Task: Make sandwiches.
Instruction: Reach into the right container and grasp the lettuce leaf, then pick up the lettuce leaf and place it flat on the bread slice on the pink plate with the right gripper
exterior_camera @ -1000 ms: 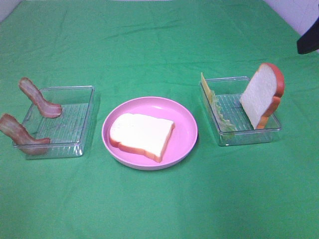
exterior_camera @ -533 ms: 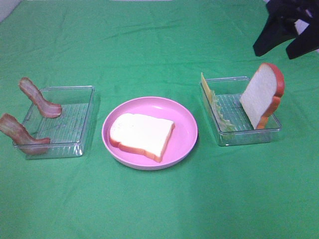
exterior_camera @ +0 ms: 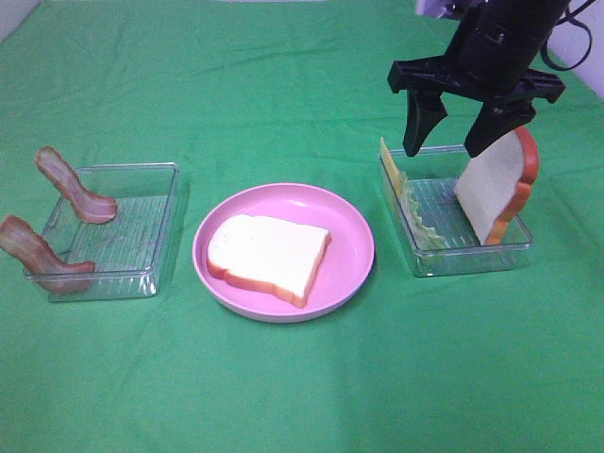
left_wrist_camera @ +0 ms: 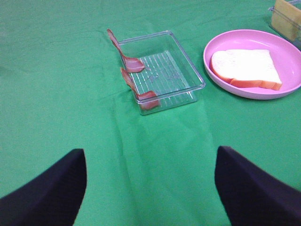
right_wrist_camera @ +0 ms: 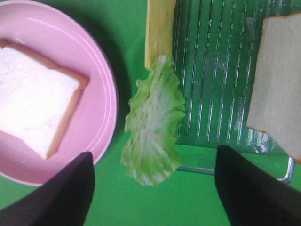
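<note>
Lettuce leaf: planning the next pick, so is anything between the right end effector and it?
Nothing visible does. The open right end effector hangs above the clear tray. The lettuce leaf leans on the tray's wall nearest the pink plate, exposed from above, with the cheese slice beside it.

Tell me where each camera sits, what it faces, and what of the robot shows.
Exterior high: mounted high, looking down on the green cloth; the right end effector shows, open, above the right tray.
Left wrist: on the left arm, facing across the cloth toward the bacon strips; the left end effector shows, open.
Right wrist: looking down on the lettuce leaf and cheese slice; its dark fingers show.
Shared: all three see the pink plate and flat bread slice.
</note>
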{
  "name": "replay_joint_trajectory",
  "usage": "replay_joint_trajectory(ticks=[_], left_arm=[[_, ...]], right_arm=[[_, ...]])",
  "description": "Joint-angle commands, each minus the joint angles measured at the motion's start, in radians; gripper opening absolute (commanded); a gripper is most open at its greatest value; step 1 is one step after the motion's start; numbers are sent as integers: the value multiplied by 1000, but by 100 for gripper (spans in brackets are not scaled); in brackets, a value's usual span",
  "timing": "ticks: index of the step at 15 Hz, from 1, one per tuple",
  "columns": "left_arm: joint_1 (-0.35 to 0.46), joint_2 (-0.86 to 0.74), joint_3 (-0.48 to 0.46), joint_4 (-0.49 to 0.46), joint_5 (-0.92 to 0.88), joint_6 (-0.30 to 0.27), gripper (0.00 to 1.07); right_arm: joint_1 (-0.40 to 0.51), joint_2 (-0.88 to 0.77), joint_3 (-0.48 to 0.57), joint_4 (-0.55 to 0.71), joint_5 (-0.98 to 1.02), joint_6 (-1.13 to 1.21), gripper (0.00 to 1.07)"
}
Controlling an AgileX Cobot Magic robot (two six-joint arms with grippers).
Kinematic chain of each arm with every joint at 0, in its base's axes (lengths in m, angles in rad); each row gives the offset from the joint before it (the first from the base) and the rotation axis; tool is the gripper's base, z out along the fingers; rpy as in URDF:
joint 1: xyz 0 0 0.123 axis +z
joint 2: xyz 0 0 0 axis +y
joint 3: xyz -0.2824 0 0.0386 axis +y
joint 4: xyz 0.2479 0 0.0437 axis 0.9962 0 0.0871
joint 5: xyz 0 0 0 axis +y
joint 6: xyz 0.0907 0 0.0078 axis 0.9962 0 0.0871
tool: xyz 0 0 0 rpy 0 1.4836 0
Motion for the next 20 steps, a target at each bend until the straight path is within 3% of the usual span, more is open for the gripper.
replay_joint_trajectory(ticks=[1, 8, 10, 13, 20], left_arm=[[-1, 0, 1, 0, -12, 1, 72], [-1, 0, 1, 0, -12, 0, 72], [-1, 0, 1, 0, -12, 0, 72], [-1, 0, 1, 0, -12, 0, 72], [-1, 0, 1, 3, -12, 0, 72]], right_arm=[[1, 72, -46, -8, 6, 12, 68], [1, 225, -72, -10, 0, 24, 60], [1, 231, -72, -10, -1, 24, 45], [1, 228, -96, -10, 50, 27, 0], [1, 69, -147, -9, 134, 28, 0]])
